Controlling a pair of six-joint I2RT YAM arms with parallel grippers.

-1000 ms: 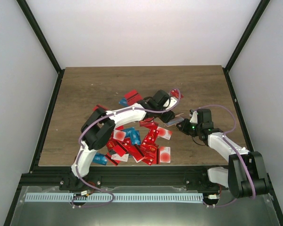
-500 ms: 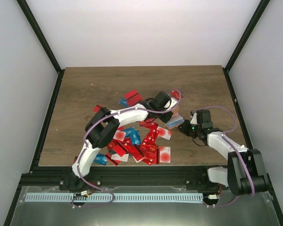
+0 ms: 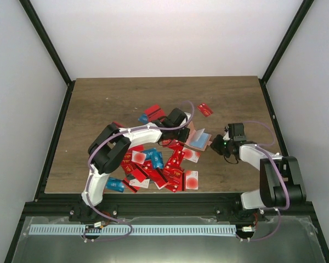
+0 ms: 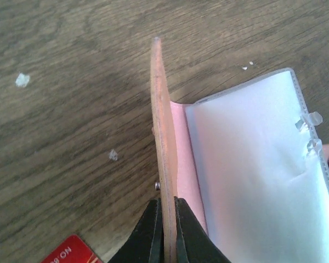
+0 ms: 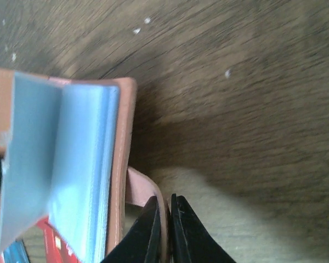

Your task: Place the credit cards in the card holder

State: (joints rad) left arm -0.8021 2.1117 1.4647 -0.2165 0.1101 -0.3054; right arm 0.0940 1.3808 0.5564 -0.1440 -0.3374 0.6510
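As the left gripper [image 4: 165,207] pinches one tan cover and the right gripper [image 5: 163,201] the opposite flap, the card holder [image 3: 199,139] is spread open, I think to expose its sleeves [image 4: 252,164]; the credit cards [image 3: 159,164] lie heaped just beside it.

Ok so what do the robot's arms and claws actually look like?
Both the left arm and right arm have white links with chunky black joints, and a thin purple cable loops along each. A small green light glows near the right wrist. The left claw and right claw each have two slim, pointed black fingers.
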